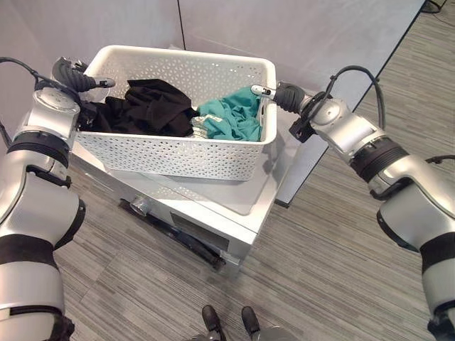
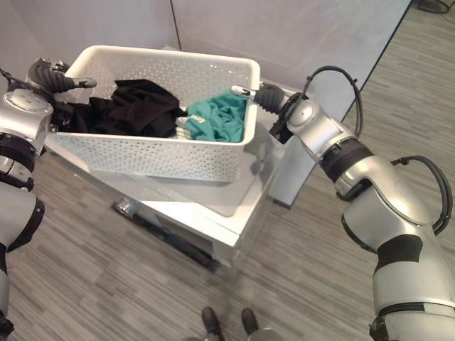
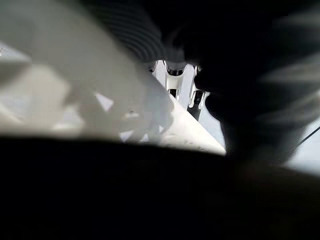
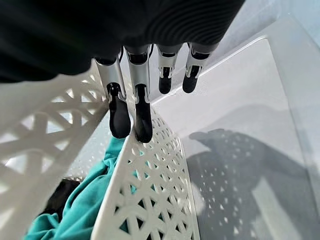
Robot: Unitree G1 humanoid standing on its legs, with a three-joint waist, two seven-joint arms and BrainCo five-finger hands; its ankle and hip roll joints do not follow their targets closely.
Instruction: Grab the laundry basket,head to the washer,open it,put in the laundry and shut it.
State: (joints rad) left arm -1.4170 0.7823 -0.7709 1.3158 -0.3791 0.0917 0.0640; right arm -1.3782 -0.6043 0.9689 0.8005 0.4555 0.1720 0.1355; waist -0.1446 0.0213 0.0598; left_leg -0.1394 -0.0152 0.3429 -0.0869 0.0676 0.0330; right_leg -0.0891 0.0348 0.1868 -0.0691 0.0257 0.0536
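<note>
A white perforated laundry basket [image 1: 178,160] stands on top of a white washer [image 1: 234,213]. Black clothes [image 1: 149,106] fill its left half and a teal garment [image 1: 231,117] lies at its right end. My left hand [image 1: 71,74] is at the basket's left rim, close against it. My right hand [image 4: 142,117] reaches in to the right rim [image 2: 249,106]. Its fingers [image 4: 120,117] are nearly straight, with the dark tips resting at the rim's top edge and nothing curled round it. The washer's smooth lid [image 4: 240,125] lies shut beside the basket.
Grey wall panels [image 1: 298,35] stand close behind the washer. Striped wood-look floor [image 1: 320,270] spreads in front and to the right. A dark low part [image 1: 170,238] juts from the washer's base toward me.
</note>
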